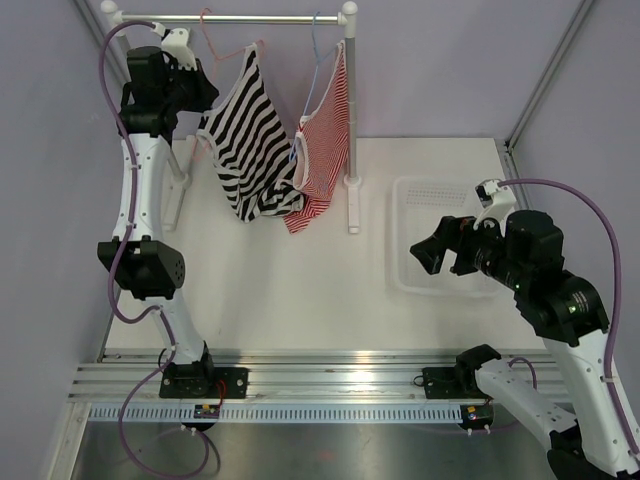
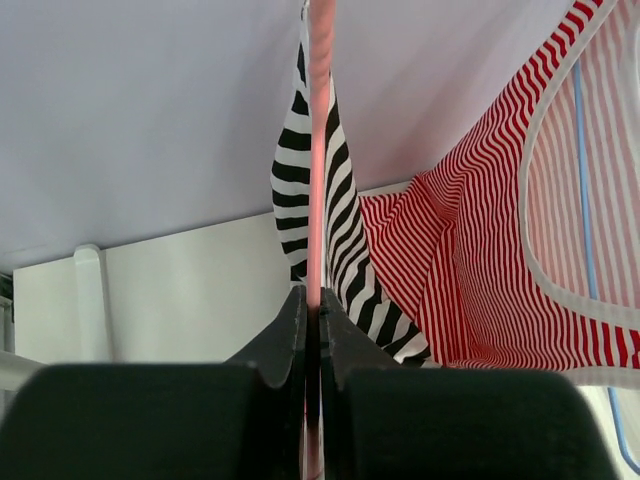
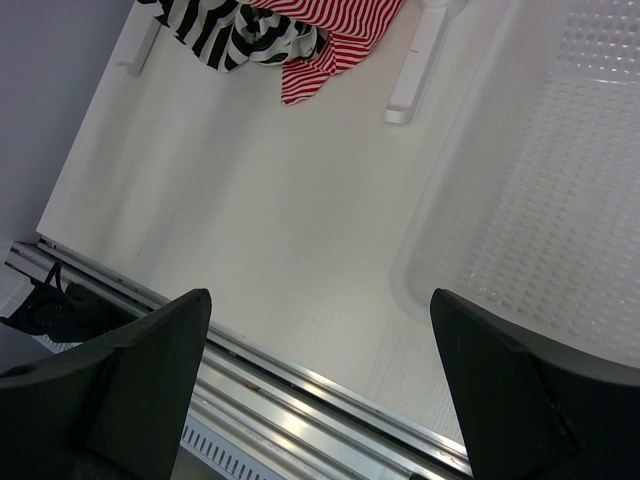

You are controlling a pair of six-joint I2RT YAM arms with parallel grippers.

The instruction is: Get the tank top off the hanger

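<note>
The black-and-white striped tank top (image 1: 250, 140) hangs from the pink wire hanger (image 1: 212, 45), whose hook is over the rack rail. My left gripper (image 1: 207, 98) is up at the top's left edge. In the left wrist view it (image 2: 313, 310) is shut on the pink hanger wire (image 2: 320, 150), with the tank top (image 2: 345, 260) just behind the fingers. My right gripper (image 1: 435, 255) is open and empty, high over the table near the tray. In the right wrist view it (image 3: 320, 330) is far from the tank top (image 3: 230, 30).
A red-and-white striped top (image 1: 325, 140) on a blue hanger (image 1: 315, 40) hangs right beside the tank top, touching it. The white rack (image 1: 348, 120) stands at the back of the table. A clear plastic tray (image 1: 440, 200) lies at the right.
</note>
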